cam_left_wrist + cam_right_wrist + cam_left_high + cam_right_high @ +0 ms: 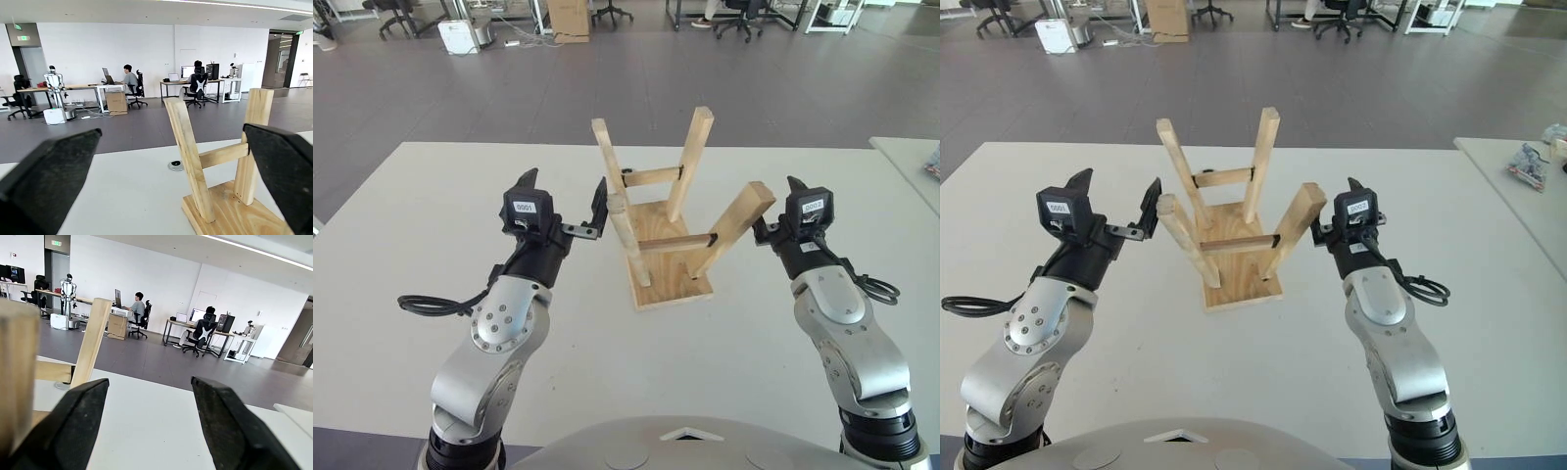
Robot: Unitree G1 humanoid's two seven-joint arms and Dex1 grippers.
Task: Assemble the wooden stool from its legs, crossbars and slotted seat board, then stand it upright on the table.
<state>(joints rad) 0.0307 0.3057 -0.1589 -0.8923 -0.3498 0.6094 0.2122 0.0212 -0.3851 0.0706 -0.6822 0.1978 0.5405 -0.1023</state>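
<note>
The wooden stool (668,230) stands upside down in the middle of the white table (440,206), its seat board (677,286) flat on the top and its four legs pointing up, joined by crossbars (652,177). My left gripper (563,196) is open just left of the near left leg (626,240), its right finger close to that leg. On the other side my right gripper (775,208) is open beside the near right leg (736,225). The left wrist view looks past wide-apart fingers (44,186) at two legs (188,156). Between the right wrist fingers (234,431) is bare table.
A second table (1518,186) at the right carries small items (1530,162). Black cables trail from both forearms, left cable (429,305) and right cable (876,289). Bare tabletop lies around the stool and in front of it. Beyond the far edge is grey floor with office chairs.
</note>
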